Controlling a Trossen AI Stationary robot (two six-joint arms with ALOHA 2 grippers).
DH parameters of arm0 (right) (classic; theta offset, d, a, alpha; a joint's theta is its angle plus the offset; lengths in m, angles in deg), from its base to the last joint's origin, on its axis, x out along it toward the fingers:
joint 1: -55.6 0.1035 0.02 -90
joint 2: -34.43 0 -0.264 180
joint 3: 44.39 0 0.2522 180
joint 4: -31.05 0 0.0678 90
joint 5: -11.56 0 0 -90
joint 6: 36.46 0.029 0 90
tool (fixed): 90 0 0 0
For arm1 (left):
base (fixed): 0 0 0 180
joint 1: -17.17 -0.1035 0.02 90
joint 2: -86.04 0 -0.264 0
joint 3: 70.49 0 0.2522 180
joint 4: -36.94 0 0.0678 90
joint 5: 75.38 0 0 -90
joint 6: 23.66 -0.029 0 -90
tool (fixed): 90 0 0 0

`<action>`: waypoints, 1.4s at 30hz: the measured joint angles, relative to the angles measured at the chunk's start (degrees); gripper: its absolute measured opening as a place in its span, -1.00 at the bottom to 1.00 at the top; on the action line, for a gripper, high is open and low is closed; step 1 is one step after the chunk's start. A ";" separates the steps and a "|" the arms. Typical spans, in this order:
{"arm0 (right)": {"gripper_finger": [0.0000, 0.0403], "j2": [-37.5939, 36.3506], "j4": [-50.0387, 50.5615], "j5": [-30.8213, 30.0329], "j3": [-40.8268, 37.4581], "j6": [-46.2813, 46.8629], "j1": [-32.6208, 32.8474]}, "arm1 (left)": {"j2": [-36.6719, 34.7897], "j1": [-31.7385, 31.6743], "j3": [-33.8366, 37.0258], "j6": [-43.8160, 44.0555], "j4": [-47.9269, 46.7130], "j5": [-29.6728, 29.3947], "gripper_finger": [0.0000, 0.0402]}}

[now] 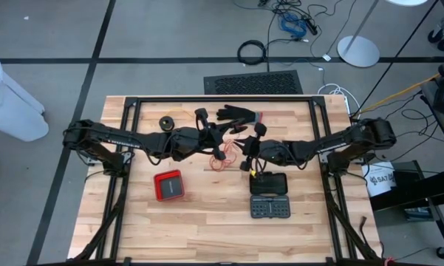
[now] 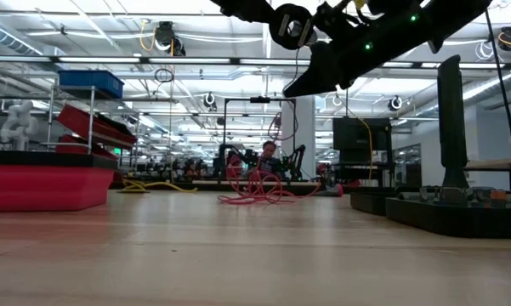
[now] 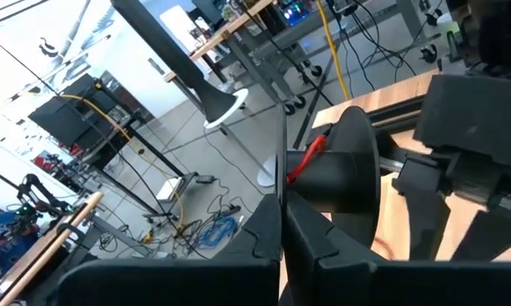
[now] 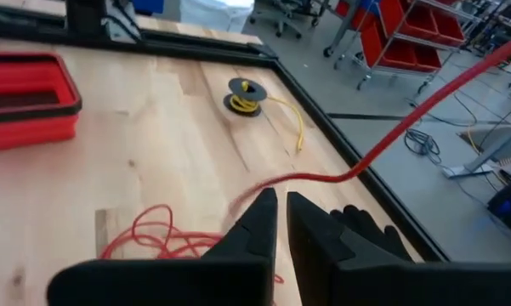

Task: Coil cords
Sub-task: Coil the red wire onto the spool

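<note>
The red cord [image 4: 166,234] lies loose on the bench [image 1: 207,222] below both raised hands, the left hand [image 3: 282,212] pinched together on a black spool and the right hand [image 4: 281,223] nearly closed, so coiling looks barely begun

one reddish-orange cord [image 1: 223,162], one glove [image 1: 238,114], one red tray [image 1: 169,185], one black case [image 1: 270,183]

On the desk [image 1: 207,229], the loose cord [image 1: 223,161] lies near the middle, between the 2 arms. The glove [image 1: 236,114] lies behind it, by the far edge, with a small spool [image 1: 167,121] to the glove's left. A tray [image 1: 169,185] sits to the cord's front left. 1 open case lies to its front right, its base before its lid.
</note>
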 joint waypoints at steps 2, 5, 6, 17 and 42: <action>-0.83 -0.61 1.72 -0.01 0.02 0.11 0.44 | 0.00 0.00 0.00 0.00 -0.04 -0.01 -1.00; -0.69 -1.25 3.55 0.01 0.02 1.83 0.63 | 0.00 0.00 0.00 0.00 -0.14 -0.02 -1.00; -0.64 -1.40 4.08 0.02 0.02 2.57 0.61 | 0.00 0.00 0.00 0.00 -0.11 -0.04 -1.00; -0.44 -1.59 4.97 1.29 0.02 6.02 0.55 | 0.00 0.00 0.00 0.33 -0.47 -0.09 -1.00; -0.49 -1.32 7.46 7.33 0.04 11.90 0.36 | 0.00 0.00 0.00 2.53 -0.90 0.96 -1.00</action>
